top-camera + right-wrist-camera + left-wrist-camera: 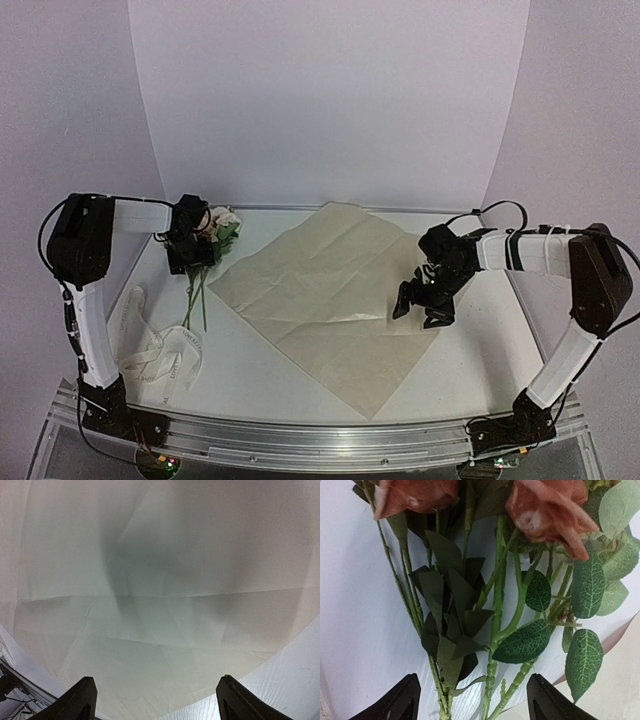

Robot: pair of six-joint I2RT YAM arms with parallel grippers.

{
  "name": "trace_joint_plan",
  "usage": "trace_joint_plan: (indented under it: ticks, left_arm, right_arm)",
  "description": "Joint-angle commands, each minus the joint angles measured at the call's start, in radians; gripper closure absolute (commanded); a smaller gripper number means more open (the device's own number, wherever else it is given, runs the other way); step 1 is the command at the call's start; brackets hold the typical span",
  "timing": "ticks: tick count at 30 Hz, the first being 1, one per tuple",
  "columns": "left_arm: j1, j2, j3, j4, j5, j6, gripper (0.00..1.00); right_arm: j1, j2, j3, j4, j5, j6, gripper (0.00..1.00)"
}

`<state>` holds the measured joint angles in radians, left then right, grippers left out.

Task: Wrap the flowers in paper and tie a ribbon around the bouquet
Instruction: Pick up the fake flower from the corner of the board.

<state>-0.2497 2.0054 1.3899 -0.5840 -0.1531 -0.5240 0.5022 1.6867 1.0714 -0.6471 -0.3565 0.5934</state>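
The flowers (222,232) lie on the far left of the tabletop (470,370), heads toward the back wall and thin green stems running toward the near edge. From above we see a pale cream head and green leaves. The left wrist view adds 2 rusty-peach heads at the top and veined leaves on the right.

The left pincer (472,680) hangs directly over the bunch, just below the heads. Its 2 fingers are spread wide on either side of the stems. The stems pass through the gap and neither finger touches them, so it is released and holds nothing.

The paper (320,290) lies flat and creased in the middle of the tabletop, turned like a diamond with 1 corner toward the near edge. Its left corner comes just beside the stems, and we cannot tell whether they touch.

The ribbon (160,355) sits in a loose cream-white heap at the near left, in front of the stem ends and apart from the paper.

The right pincer (156,678) is over the paper's right-hand side, close to that edge. Its fingers are spread wide with only creased paper showing between them. It too is released and grasps nothing.
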Motion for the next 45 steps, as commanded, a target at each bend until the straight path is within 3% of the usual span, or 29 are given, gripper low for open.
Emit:
trace_joint_plan:
  ticks: [1,6,12,14,20,30,39,45]
  left_arm:
    - [-0.002,-0.076,-0.035,-0.024,-0.042,0.002,0.19]
    - [-0.001,-0.061,-0.074,0.007,0.011,0.034,0.16]
    - [-0.001,-0.016,-0.080,0.066,0.063,0.063,0.23]
    - [-0.001,0.002,-0.072,0.074,0.059,0.067,0.31]
    - [-0.002,0.050,-0.056,0.108,0.045,0.074,0.67]
    - [-0.002,0.026,0.020,0.093,-0.013,0.129,0.98]
    - [-0.010,-0.079,0.168,-0.007,-0.018,0.173,1.00]
    - [-0.130,-0.082,0.317,-0.065,-0.015,0.101,1.00]
  right_arm:
    - [-0.002,0.013,0.003,-0.002,0.010,-0.010,0.15]
    - [-0.003,0.009,-0.006,-0.001,0.017,-0.008,0.15]
    - [-0.003,0.010,-0.011,0.001,0.021,-0.005,0.15]
    - [-0.003,0.016,-0.012,0.004,0.020,-0.005,0.15]
    - [-0.004,0.047,-0.031,0.031,0.019,0.008,0.16]
    - [0.018,0.123,-0.030,0.047,0.024,0.011,0.17]
    - [0.077,0.216,0.030,0.018,0.032,-0.003,0.17]
    - [0.112,0.248,0.086,-0.003,0.006,0.021,0.17]
